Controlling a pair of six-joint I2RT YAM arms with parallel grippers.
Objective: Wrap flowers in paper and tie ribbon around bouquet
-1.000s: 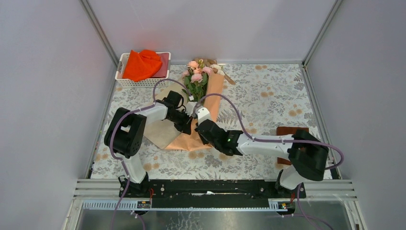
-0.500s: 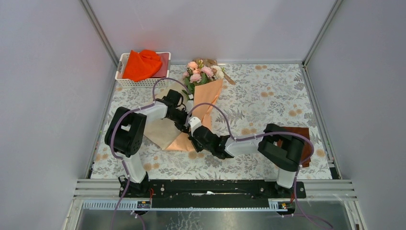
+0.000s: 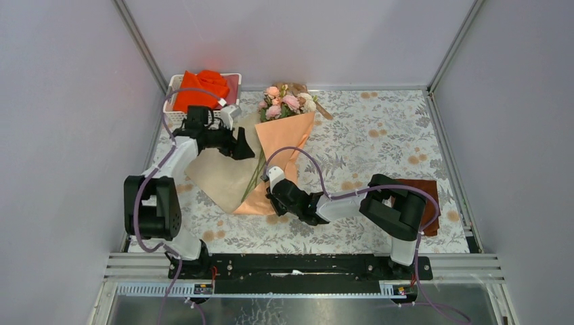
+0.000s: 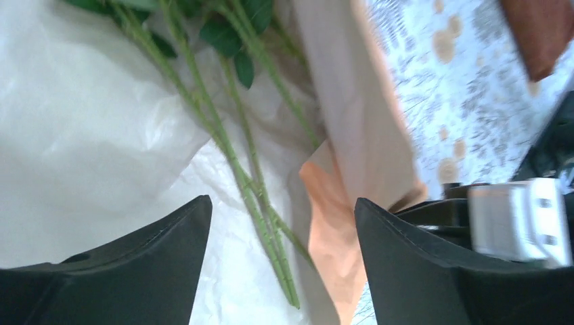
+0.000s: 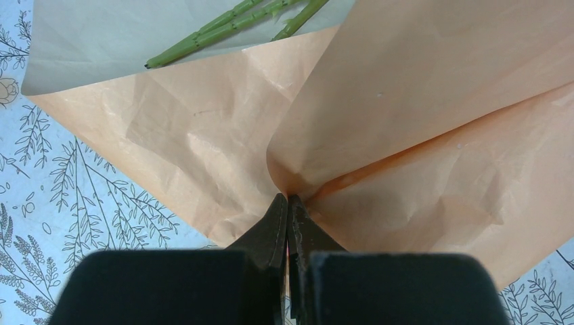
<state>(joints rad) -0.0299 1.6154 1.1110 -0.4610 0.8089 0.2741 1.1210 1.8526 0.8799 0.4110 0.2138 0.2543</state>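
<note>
Holds the left gripper (image 4: 281, 206) spread wide and empty above the flowers (image 4: 238, 166) lying on the paper (image 5: 420, 101), and pinches that paper's folded near corner in the right gripper (image 5: 288, 203), pressed together, low on the surface (image 3: 379, 135).

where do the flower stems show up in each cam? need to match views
Top external: stems lie centre, just left of the folded flap of the paper.
Left wrist: stems run from top left down to bottom centre.
Right wrist: only their cut ends, at the top edge.
Shared landmark: the peach flap edge beside the stems.
</note>
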